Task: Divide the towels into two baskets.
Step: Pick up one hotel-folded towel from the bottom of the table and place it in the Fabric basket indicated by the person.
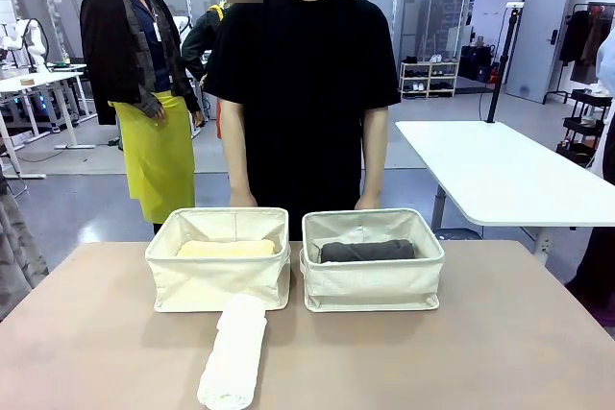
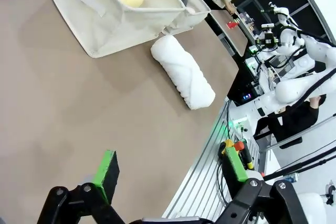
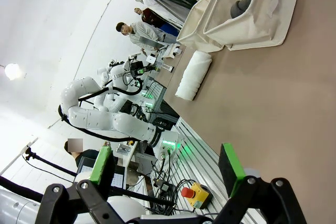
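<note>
1. Both hands are held released and empty, jaws spread wide. The left hand [image 2: 170,161] and the right hand [image 3: 165,158] are poised over the brown desk [image 1: 480,352], well apart from every towel.
2. A pale yellow terry roll [image 1: 226,248] is seen inside the left cream canvas basket [image 1: 216,287], and a dark grey terry roll [image 1: 367,251] inside the right cream canvas basket [image 1: 375,287].
3. A white terry roll [image 1: 233,352] is left on the desk at 6 o'clock of the left basket, with its length laid from 12 toward 6.
4. If the white roll is pinched at one end only, it is likely to sag or come unrolled.
5. Its near end is judged close to the desk's edge, so it could be knocked off by a sideways nudge.
6. The soft basket walls could be snagged or folded inward, or a basket shoved toward 12, if the roll is carried too low.
</note>
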`<state>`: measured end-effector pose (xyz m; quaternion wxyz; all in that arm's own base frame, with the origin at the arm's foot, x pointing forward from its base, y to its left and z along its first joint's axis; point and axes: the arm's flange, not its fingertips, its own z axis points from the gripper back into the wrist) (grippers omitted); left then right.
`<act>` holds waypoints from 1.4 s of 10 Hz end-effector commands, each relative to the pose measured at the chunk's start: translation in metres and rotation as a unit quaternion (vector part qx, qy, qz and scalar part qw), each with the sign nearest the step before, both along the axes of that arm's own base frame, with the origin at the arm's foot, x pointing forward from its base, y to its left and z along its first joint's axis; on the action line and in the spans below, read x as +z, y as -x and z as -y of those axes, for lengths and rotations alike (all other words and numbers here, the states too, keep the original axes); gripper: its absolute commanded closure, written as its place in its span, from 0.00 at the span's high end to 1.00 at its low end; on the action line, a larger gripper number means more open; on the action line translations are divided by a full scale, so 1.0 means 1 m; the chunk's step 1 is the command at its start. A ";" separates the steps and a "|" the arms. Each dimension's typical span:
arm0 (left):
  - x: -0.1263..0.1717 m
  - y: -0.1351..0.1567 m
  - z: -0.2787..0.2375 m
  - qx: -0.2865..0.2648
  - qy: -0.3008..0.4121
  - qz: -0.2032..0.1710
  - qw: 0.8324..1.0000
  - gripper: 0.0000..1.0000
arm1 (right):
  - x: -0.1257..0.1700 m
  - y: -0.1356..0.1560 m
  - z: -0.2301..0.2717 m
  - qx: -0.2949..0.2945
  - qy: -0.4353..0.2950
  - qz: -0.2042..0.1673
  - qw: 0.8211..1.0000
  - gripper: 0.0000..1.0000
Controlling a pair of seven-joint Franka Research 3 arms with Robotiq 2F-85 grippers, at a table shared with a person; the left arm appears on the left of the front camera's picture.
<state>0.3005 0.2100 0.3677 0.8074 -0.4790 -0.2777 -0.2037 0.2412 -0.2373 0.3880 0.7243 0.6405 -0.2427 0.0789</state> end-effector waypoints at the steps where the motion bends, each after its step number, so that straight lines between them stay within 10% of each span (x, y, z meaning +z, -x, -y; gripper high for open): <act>1: 0.002 0.005 0.001 0.000 0.004 0.007 1.000 1.00 | 0.004 0.003 -0.001 0.000 -0.002 -0.001 1.000 1.00; 12: 0.002 0.005 0.001 0.000 0.004 0.007 1.000 1.00 | 0.004 0.003 -0.001 0.000 -0.002 -0.001 1.000 1.00; 14: 0.012 -0.004 0.021 0.024 -0.021 -0.046 0.998 1.00 | 0.004 0.003 -0.001 0.000 -0.002 -0.001 1.000 1.00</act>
